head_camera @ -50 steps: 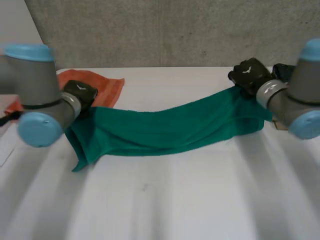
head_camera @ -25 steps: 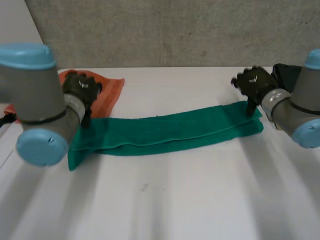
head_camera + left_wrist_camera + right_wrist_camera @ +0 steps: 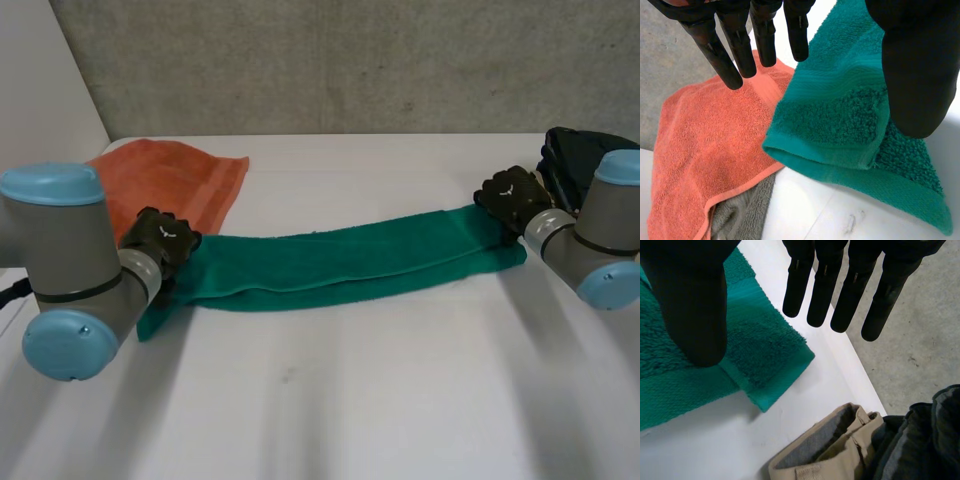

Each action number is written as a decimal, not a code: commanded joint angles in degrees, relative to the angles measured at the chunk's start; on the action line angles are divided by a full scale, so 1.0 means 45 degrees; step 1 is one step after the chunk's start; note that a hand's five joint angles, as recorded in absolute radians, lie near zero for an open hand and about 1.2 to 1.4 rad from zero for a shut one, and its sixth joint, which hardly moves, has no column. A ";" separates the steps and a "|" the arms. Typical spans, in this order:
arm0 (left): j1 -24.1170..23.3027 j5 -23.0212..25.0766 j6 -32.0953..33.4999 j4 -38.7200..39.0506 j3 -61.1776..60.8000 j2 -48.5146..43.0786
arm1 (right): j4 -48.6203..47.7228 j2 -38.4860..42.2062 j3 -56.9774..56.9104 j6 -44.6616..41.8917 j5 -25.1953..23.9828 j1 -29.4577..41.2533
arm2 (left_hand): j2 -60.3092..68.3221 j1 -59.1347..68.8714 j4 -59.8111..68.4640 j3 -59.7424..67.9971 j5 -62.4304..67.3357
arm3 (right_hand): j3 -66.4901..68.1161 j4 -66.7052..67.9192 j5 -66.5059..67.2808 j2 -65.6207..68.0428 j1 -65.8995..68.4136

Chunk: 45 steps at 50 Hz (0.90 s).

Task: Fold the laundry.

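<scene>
Long green terry towel (image 3: 340, 262), slung between the hands a second ago, now lies folded under them; left hand (image 3: 160, 238) and right hand (image 3: 508, 195) spread, holding nothing (one at each end); lengthwise fold looks done.

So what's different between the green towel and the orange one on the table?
The green towel is a long narrow folded strip; the orange towel a broader patch. The green towel has the open left hand and right hand at its ends; the orange towel has neither. The orange towel overlies a grey cloth; the green towel lies mainly on the table. Both are terry.
</scene>
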 commanded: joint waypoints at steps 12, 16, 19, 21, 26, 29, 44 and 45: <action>0.0049 -0.0043 0.0000 0.0111 0.0147 0.0013 | 0.0016 0.0979 -0.1183 -0.0170 0.0281 0.0312 | 0.0274 0.0316 0.0177 0.0243 0.0153 | 0.4150 0.4188 0.4147 0.4316 0.4265; -0.0009 -0.0043 0.0000 0.0131 0.0147 -0.0026 | 0.0191 0.0629 -0.1496 -0.0014 0.0320 0.0389 | 0.0050 0.0092 -0.0046 0.0020 -0.0070 | 0.9671 0.9710 0.9669 0.9837 0.9786; -0.0029 0.0015 0.0000 0.0150 0.0166 -0.0104 | 0.0991 -0.0541 -0.0854 0.0648 0.0242 0.0429 | -0.0100 -0.0058 -0.0196 -0.0130 -0.0220 | 0.9671 0.9710 0.9669 0.9837 0.9786; -0.0049 0.0016 0.0000 0.0189 0.0225 -0.0240 | 0.1381 -0.1689 -0.0056 0.1446 -0.0049 0.0429 | -0.0433 -0.0392 -0.0530 -0.0464 -0.0554 | 0.9671 0.9710 0.9669 0.9837 0.9786; -0.0107 0.0035 0.0000 0.0189 0.0557 -0.0670 | 0.0896 -0.3959 0.1509 0.2856 -0.0812 0.0331 | -0.0848 -0.0806 -0.0944 -0.0878 -0.0968 | 0.9671 0.9710 0.9669 0.9837 0.9786; -0.0127 0.0055 0.0000 0.0189 0.0868 -0.1020 | 0.0662 -0.5342 0.2270 0.3519 -0.0988 0.0215 | -0.0811 -0.0769 -0.0907 -0.0841 -0.0931 | 0.9671 0.9710 0.9669 0.9837 0.9786; -0.0381 -0.0024 0.0175 0.0170 0.2548 -0.2624 | 0.0564 -0.8630 0.3815 0.5457 -0.1263 -0.0098 | 1.3385 1.3427 1.3288 1.3354 1.3264 | 0.9671 0.9710 0.9669 0.9837 0.9786; -0.0361 0.0015 0.0195 0.0131 0.2665 -0.2663 | 0.0563 -0.8611 0.3874 0.5378 -0.1243 -0.0098 | 1.3390 1.3432 1.3294 1.3360 1.3270 | 0.9671 0.9710 0.9669 0.9837 0.9786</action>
